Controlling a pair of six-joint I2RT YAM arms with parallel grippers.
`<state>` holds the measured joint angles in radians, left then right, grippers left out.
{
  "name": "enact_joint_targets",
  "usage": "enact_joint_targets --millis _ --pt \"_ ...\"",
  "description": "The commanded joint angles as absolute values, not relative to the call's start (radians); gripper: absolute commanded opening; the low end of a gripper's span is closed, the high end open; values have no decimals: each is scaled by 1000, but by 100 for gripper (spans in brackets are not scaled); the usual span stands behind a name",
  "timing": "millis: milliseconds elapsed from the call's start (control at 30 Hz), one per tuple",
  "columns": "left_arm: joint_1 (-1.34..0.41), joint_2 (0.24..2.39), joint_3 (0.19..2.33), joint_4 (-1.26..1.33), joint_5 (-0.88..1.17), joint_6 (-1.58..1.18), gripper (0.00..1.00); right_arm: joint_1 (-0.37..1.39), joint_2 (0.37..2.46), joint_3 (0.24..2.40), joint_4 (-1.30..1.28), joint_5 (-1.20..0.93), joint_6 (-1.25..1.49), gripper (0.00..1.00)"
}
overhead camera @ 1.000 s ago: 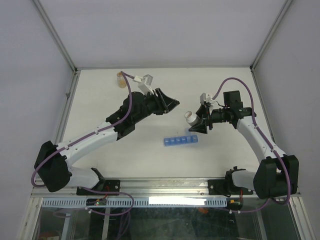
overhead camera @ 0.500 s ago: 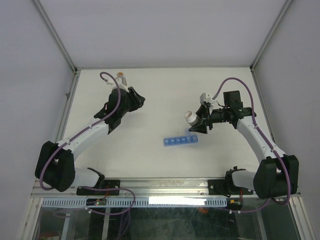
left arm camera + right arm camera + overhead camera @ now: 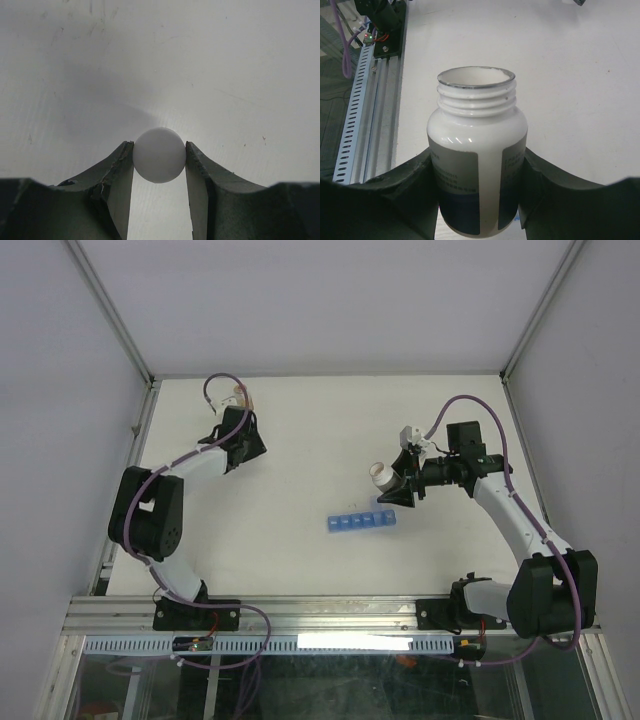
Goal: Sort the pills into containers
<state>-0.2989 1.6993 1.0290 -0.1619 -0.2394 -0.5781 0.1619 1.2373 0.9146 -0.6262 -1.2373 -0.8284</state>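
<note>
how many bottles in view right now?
2. White bottle, cap off, gripped in the right jaws over the table; amber bottle at its far-left corner, largely hidden behind the left arm. More may be hidden.

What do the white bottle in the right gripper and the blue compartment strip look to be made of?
The white bottle: apparently opaque plastic, glossy, going by soft highlights on its shoulder and moulded screw threads at the open neck. The compartment strip: probably translucent blue plastic, from its pale see-through tint; finish too small to judge.
</note>
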Motion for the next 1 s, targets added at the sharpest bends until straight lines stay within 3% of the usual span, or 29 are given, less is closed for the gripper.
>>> enact_joint_targets --millis 0,100,267,500,633,767,800,867,967 --pt "-277 1743 1118 -232 -273 -558 3 158 1228 948 -604 -1256 -829 0" --pt "-271 1772 1133 -257 -286 -562 8 158 1228 947 -603 -1258 -829 0" --pt "-254 1785 1132 -260 -278 -566 34 157 1227 948 -604 -1258 -830 0" --pt "-246 1770 1128 -265 -266 -581 61 154 1224 947 -604 -1260 -829 0" --pt "-244 1735 1122 -281 -249 -600 65 150 1220 947 -604 -1267 -828 0" --pt "-246 1637 1114 -277 -32 -606 70 137 1212 949 -604 -1274 -824 0" --pt "-245 1610 1115 -262 45 -602 76 134 1210 949 -604 -1277 -823 0" --pt "-256 1542 1109 -214 178 -622 98 130 1205 949 -603 -1282 -821 0" --pt "-321 1447 1151 -153 233 -689 99 120 1198 949 -602 -1288 -817 0"
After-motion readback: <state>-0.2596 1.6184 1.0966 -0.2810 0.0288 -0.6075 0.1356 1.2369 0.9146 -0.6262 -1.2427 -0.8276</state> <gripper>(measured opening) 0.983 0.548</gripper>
